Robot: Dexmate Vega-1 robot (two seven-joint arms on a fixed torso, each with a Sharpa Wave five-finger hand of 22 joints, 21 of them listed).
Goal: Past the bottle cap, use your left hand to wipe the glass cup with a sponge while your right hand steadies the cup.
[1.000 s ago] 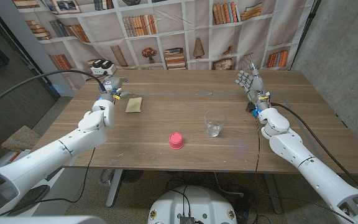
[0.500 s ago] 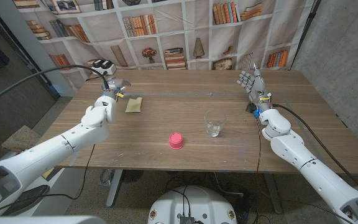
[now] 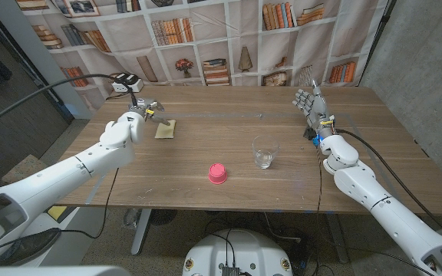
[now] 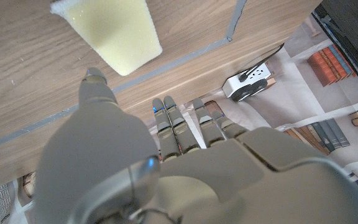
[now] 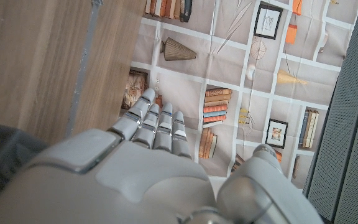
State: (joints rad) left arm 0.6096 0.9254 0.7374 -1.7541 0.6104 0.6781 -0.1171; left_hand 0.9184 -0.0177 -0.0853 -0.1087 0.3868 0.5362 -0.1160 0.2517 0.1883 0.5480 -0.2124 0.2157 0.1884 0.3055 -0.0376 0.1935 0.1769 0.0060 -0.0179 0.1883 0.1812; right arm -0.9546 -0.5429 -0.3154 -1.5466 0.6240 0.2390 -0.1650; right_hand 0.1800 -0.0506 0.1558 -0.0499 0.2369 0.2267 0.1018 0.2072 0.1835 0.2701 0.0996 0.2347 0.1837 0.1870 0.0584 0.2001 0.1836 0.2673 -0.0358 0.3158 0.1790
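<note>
Your left hand (image 3: pixel 146 110) sits in the upper left of the head view, just beside the sponge (image 3: pixel 166 128), which lies flat on the wooden table (image 3: pixel 206 138) immediately to its right. It holds nothing; in the left wrist view the fingers (image 4: pixel 174 121) reach out over the table's far edge, apart from one another, and the sponge (image 4: pixel 114 31) lies loose on the wood ahead of the thumb, not touched.

Your right hand (image 3: pixel 310 103) stands in the upper right of the head view, fingers up and spread, gripping nothing. The right wrist view shows the same: fingers (image 5: pixel 157 127) extended side by side against the bookshelf backdrop (image 5: pixel 229 93).

The glass cup (image 3: pixel 263 152) stands upright right of the frame's centre, well apart from both hands. The pink bottle cap (image 3: pixel 218 173) rests below and left of the cup, near it but not touching. A white power strip (image 3: pixel 125 81) lies at the table's far left corner, above your left hand.
</note>
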